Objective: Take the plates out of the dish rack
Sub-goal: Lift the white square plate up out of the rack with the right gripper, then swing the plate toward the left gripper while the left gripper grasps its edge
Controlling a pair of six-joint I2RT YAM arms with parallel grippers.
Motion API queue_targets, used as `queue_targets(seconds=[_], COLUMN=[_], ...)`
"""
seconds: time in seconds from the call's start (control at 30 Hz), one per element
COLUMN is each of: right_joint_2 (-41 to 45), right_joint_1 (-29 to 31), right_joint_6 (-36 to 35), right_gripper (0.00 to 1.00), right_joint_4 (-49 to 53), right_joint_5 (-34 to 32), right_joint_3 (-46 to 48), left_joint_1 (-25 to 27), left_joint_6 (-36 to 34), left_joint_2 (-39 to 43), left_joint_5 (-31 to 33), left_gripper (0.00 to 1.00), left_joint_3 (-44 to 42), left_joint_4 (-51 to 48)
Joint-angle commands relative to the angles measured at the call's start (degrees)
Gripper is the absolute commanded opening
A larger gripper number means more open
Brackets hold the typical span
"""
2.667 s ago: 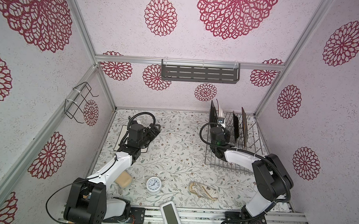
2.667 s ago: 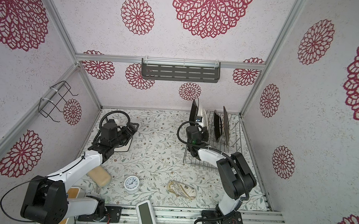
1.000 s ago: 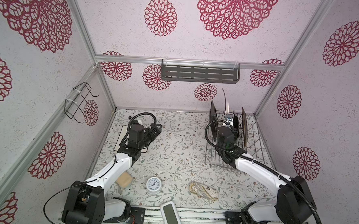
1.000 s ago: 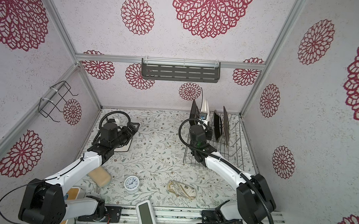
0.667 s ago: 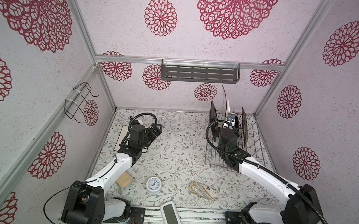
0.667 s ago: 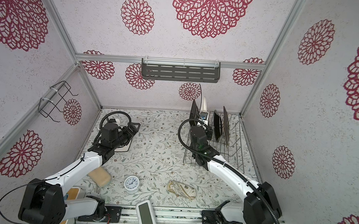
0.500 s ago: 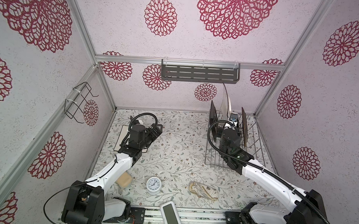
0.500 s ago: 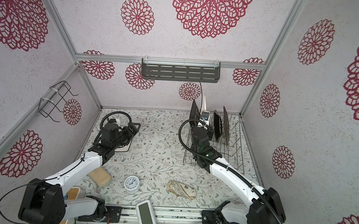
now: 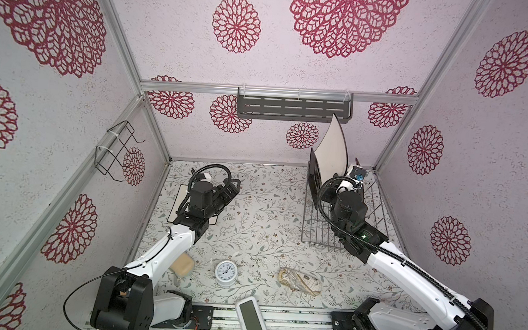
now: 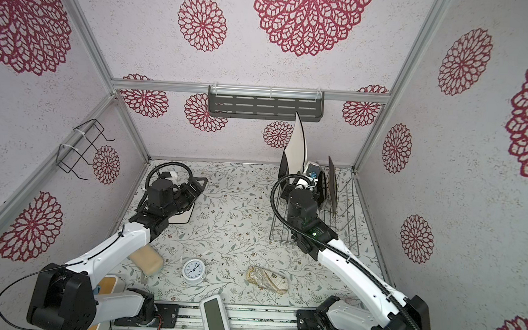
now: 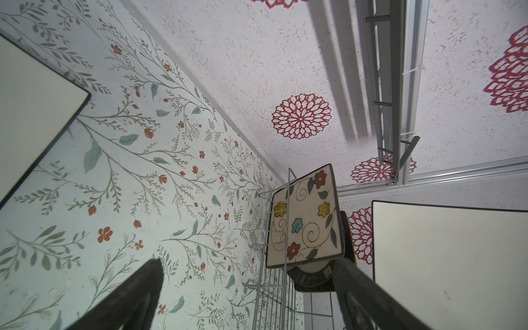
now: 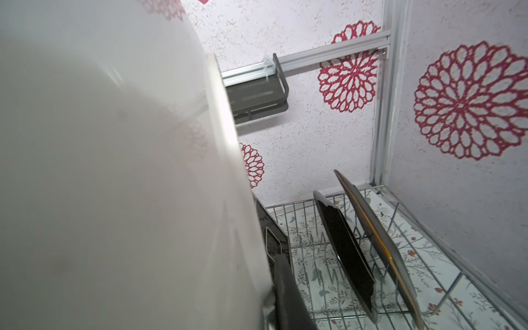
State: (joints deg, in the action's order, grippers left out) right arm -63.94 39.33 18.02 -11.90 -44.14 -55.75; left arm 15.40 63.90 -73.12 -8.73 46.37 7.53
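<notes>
While my right gripper (image 9: 349, 178) clamps a white square dark-rimmed plate (image 9: 331, 150) above the silver wire dish rack (image 9: 315, 233), I see a second white plate (image 9: 178, 208) flat on the tabletop (image 9: 269, 209) near my open left gripper (image 9: 229, 187), and at least three plates (image 12: 345, 245) left racked.

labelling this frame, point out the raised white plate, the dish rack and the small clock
white plate (image 9: 331, 152), a top view, middle of its pale face
dish rack (image 9: 316, 230), a top view, bare front wires
clock (image 9: 226, 271), a top view, its dial
</notes>
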Motion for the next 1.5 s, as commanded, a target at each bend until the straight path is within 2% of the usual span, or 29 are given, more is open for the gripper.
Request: queue_targets(seconds=[0.0, 0.43, 0.67, 1.07, 1.47], right_joint_2=[2.2, -1.5, -6.0, -14.1, -20.9], right_joint_1=[0.4, -0.4, -2.6, -3.5, -3.6], right_joint_6=[6.8, 19.6, 30.0, 40.6, 52.5], right_gripper=[0.0, 0.0, 0.0, 0.0, 0.0], right_joint_4=[-9.1, -10.5, -16.4, -24.8, -33.1], right_joint_5=[5.2, 18.3, 28.9, 38.2, 46.6], right_joint_3=[-5.7, -7.0, -5.7, -6.0, -6.7], left_joint_1=[0.3, 0.3, 0.3, 0.0, 0.0], left_joint_6=[0.1, 1.5, 2.8, 6.4, 8.4], left_joint_2=[0.0, 1.3, 0.5, -3.2, -5.6], left_joint_5=[-1.2, -2.2, -3.8, -7.9, -9.1], left_gripper=[0.97, 0.97, 0.97, 0.97, 0.98], left_joint_3=[1.2, 0.6, -0.2, -2.8, -3.7], left_joint_4=[1.9, 3.5, 6.2, 15.5, 19.2])
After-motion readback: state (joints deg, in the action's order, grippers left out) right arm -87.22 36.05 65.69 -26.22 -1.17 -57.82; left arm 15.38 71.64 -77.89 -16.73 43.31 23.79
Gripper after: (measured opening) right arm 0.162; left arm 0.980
